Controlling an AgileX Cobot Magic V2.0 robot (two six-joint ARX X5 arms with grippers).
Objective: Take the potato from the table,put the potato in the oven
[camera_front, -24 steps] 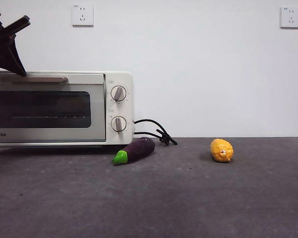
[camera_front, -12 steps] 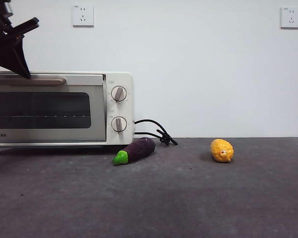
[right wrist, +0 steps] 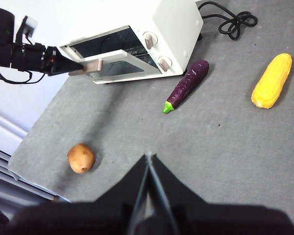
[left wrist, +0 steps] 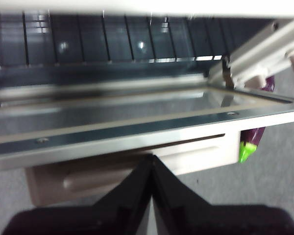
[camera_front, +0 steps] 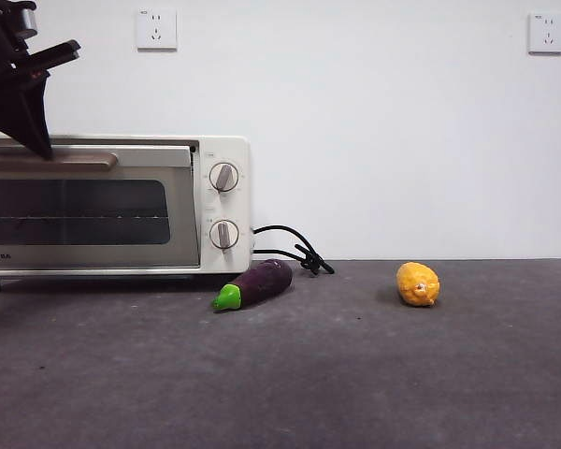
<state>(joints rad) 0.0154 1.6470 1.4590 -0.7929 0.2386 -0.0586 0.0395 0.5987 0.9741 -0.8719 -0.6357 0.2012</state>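
L gripper (camera_front: 39, 148), jaws pressed together, sits at the handle (camera_front: 51, 161) of the oven (camera_front: 220, 201), door tilted partly open. R gripper (right wrist: 148, 157), also closed, hangs above the table (right wrist: 210, 147); potato (right wrist: 81, 158) lies near table's edge, well apart from oven & eggplant (right wrist: 186, 85).

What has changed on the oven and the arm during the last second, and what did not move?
The left gripper, jaws shut, pressing on the beige handle, has pulled the oven door a little further open: the handle moved down and outward. The gripper shifted slightly rightward in the front view. The eggplant, the yellow corn and the black cord stayed in place.
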